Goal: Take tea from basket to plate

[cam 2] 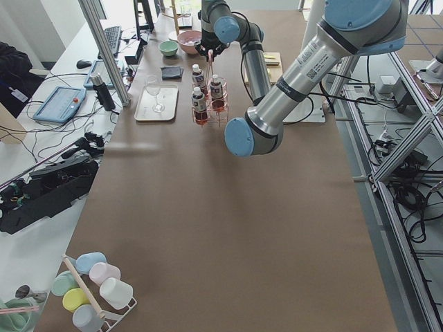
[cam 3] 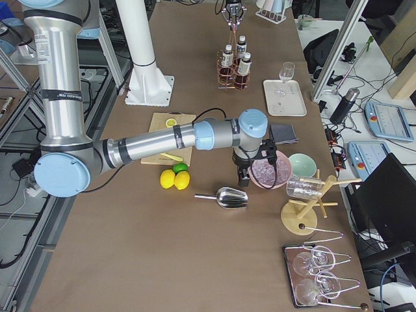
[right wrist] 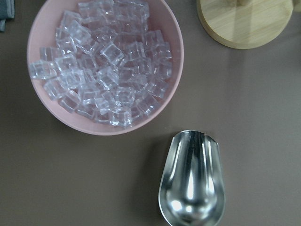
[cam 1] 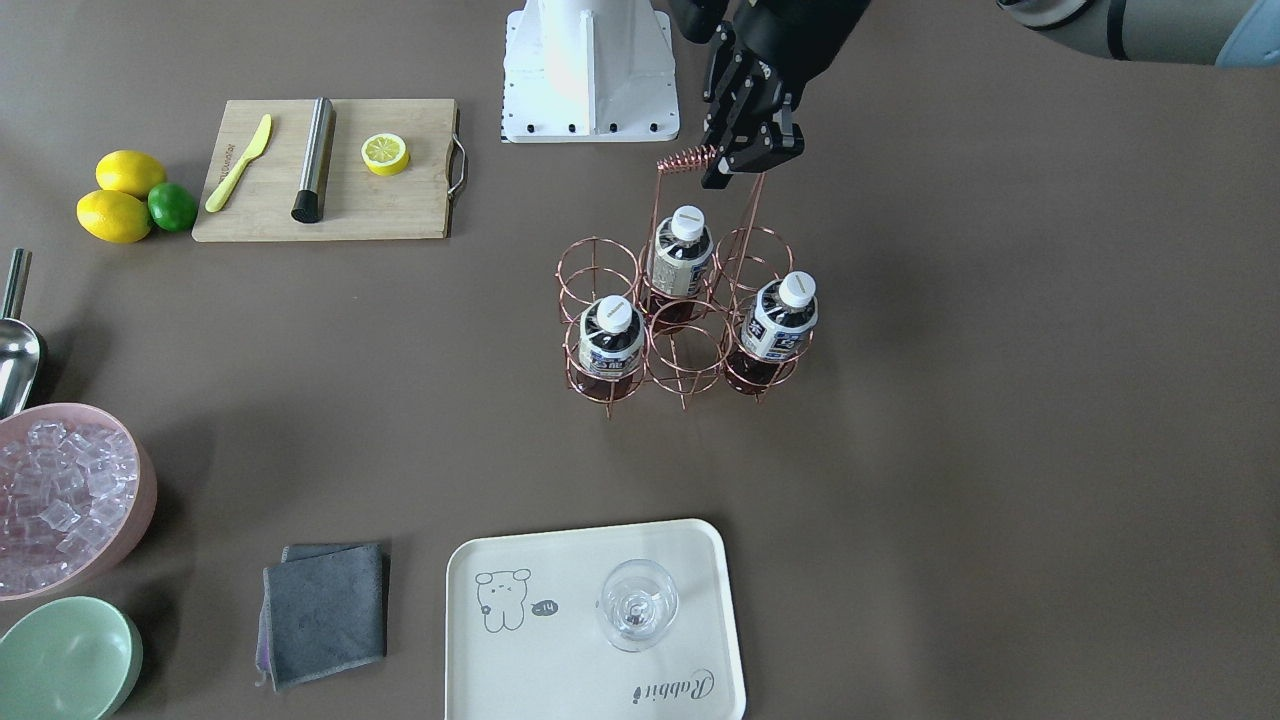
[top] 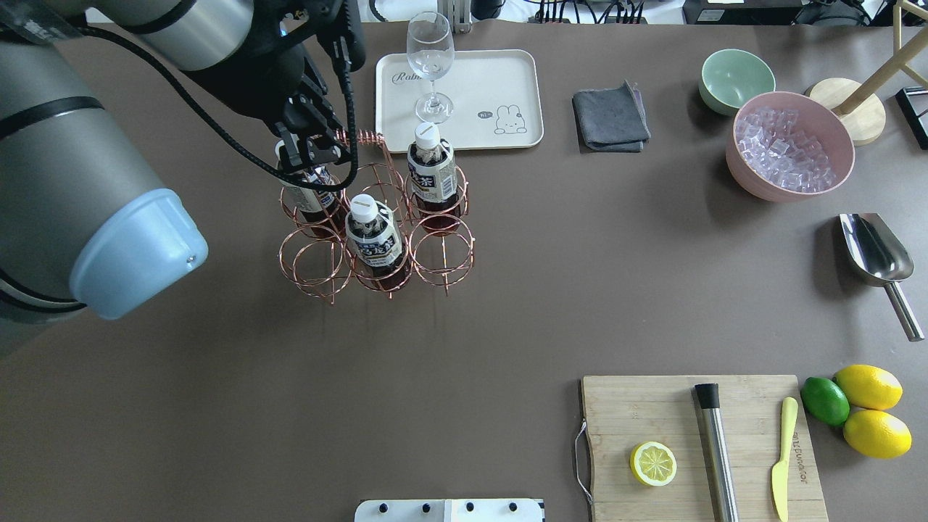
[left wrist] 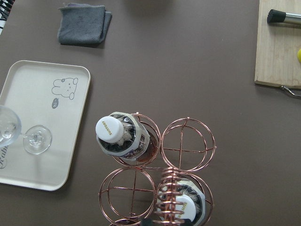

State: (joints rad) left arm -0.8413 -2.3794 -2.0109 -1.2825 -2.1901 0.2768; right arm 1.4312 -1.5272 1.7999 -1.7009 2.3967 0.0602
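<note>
Our left tool (cam 1: 748,168) hangs high over the basket (cam 1: 598,240), level with the coiled grip of its handle (cam 1: 688,158) and right at that coil. Its fingers are nearly closed, with the coil pinched between them. In the overhead view one tea (top: 310,194) stands right under the tool, in the corner cell toward the desk's left end on the plate side, its cap hidden by the fingers. A second tea (top: 373,233) fills the middle cell on the robot's side and a third (top: 433,172) the corner cell nearest the plate; the other three cells are bare. The basket hangs from our left tool above mid-desk, left of centre, and the plate (cam 1: 580,560) lies beyond it at the operators' edge, apart from the wire, with a glass (cam 1: 638,603) upright on it. We judge each tea small but full, so weighty for its size, stiff enough to squeeze firmly, with a smooth label that could slip. The rings hide the lower body, so the shoulder or the ridged cap is the place to take hold, followed by a straight lift clear of ring and handle. The glass is fragile, so the bare half by the bear drawing suits the set-down. Our right tool (cam 3: 259,170) is far off at the desk's right end over the ice bowl (top: 761,190); its fingers stand wide open.
</note>
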